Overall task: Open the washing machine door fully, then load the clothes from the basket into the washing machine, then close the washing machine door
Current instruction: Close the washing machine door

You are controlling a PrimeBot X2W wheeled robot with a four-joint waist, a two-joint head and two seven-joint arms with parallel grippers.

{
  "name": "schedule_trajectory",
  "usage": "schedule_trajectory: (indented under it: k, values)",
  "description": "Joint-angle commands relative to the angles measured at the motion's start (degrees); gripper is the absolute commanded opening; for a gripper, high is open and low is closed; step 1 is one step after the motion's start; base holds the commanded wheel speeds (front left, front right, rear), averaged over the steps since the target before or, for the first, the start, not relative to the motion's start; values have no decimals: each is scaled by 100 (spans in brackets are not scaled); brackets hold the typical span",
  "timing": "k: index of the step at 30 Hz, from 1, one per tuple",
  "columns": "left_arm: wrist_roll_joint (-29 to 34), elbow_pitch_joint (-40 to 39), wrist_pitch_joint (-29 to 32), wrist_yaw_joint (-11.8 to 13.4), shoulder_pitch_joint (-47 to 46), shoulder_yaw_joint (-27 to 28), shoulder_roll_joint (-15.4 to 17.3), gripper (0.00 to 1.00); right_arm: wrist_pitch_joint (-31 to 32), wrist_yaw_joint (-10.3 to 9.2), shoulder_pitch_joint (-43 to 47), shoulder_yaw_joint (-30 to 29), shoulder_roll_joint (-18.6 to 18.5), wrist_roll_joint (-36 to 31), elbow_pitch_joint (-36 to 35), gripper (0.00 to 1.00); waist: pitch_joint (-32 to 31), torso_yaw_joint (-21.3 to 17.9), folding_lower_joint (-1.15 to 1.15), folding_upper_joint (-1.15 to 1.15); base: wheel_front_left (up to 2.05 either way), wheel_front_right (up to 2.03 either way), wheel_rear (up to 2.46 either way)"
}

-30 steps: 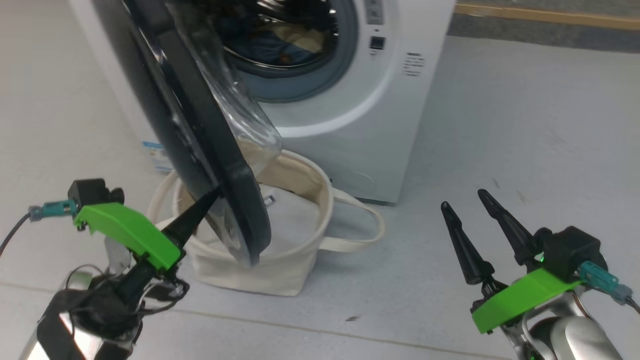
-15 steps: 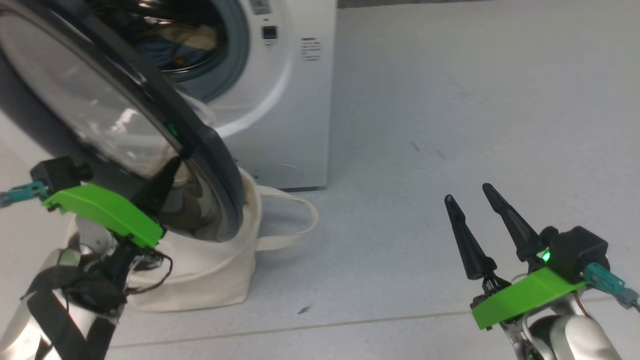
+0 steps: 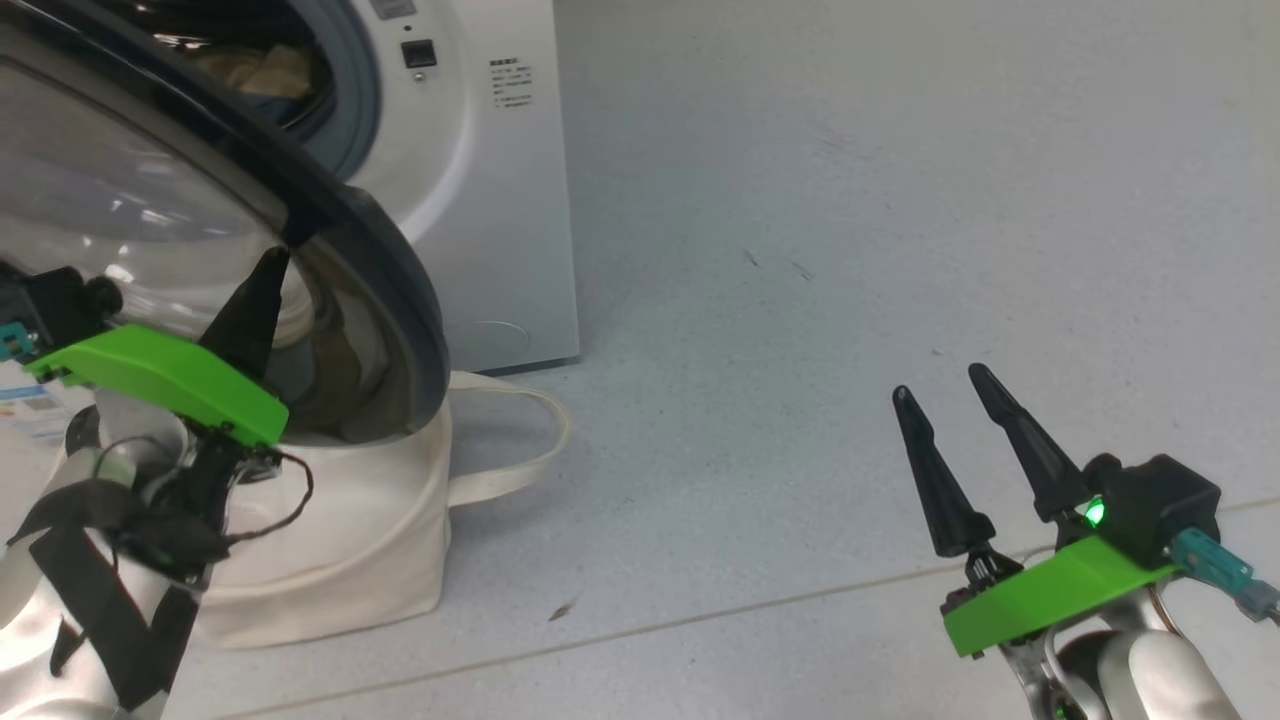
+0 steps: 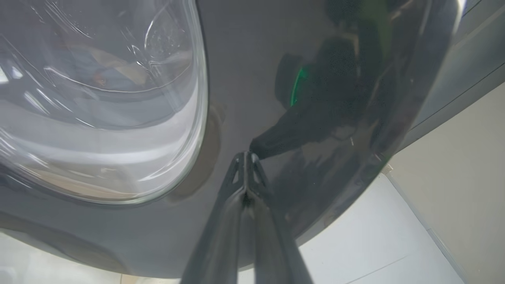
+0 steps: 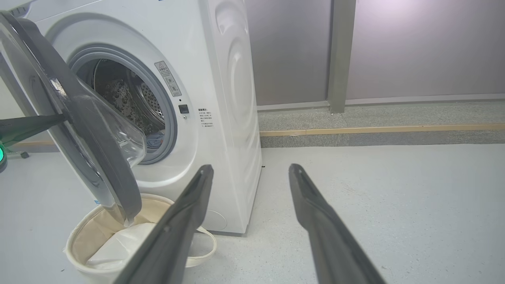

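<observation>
grey floor (image 3: 800,250), l tool (image 3: 272,258) clenched, tip on door (image 3: 400,290), r tool (image 3: 938,382) wide, empty

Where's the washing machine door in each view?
Head view: washing machine door upper left, above the basket.
Left wrist view: door close up, glass at left.
Right wrist view: door edge-on at left.
Shared landmark: shut left claw, tip on its black rim.

Three views share the washing machine door (image 3: 395,290).
Head looks down; left wrist tight against it; right wrist low, farther back.
</observation>
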Motion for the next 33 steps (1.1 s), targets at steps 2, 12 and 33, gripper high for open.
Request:
schedule_trajectory:
  k: [2, 12, 33]
  values:
    - [35, -114, -175, -33, -304, 95, 372, 0, -78, 6, -86, 78, 20, -54, -138, 100, -42, 88, -1, 0, 0, 0, 0]
    - [698, 119, -1212, -33, -26, -321, 990, 100, -114, 6, -39, 53, -97, 6, 9, 100, -401, 582, -1, 0, 0, 0, 0]
    - [1818, -251, -2417, 1045, 1792, 101, 1821, 100, -217, 6, 215, -21, -157, 178, 150, 100, -814, 1315, -1, 0, 0, 0, 0]
